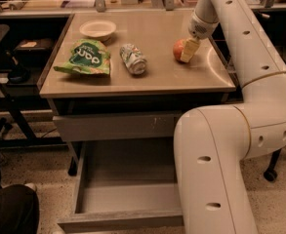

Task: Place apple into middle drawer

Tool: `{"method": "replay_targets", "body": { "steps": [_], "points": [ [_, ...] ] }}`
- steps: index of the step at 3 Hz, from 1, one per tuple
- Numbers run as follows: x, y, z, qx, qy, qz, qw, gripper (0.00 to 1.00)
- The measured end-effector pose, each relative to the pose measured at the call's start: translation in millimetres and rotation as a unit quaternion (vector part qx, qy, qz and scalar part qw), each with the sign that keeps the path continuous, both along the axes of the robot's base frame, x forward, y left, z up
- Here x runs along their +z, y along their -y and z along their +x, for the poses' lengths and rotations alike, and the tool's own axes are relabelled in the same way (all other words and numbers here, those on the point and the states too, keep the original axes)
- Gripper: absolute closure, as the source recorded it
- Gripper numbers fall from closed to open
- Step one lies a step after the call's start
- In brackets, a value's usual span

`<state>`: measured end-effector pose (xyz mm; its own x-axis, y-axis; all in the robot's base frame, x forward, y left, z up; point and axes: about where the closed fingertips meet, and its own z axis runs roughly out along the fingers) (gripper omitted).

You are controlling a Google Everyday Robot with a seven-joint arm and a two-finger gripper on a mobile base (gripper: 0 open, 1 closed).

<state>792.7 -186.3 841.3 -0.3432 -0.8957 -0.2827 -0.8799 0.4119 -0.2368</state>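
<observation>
The apple (pixel 178 50), small and red-orange, sits on the tan table top (pixel 157 79) toward its right side. My gripper (pixel 187 50) comes down from the white arm at the back right and is right at the apple, against its right side. The apple rests on the table. The middle drawer (pixel 128 199) is pulled out below the table, a wide grey tray with low side walls, and nothing shows inside it. My arm's lower link covers the drawer's right end.
A silver-green drink can (pixel 133 59) lies left of the apple. A green chip bag (pixel 85 57) and a white bowl (pixel 97 29) are further left. A shut grey drawer front (pixel 115 126) with small scratches sits above the open one. A person's dark clothing (pixel 8 211) is at bottom left.
</observation>
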Motion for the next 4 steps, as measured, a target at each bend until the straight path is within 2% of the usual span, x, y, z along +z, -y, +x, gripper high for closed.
{"method": "replay_targets", "body": {
  "steps": [1,2,3,4],
  "points": [
    [28.4,3.8,3.1,0.004,0.034,-0.009,0.9994,1.0],
    [55.3,26.7,-9.0,-0.024,0.047,-0.019,0.9984,1.0],
    [88.7,46.6,-43.8,-0.059,0.059,-0.01,0.9965,1.0],
    [88.4,46.6,-43.8,-0.059,0.059,-0.01,0.9965,1.0]
  ]
}}
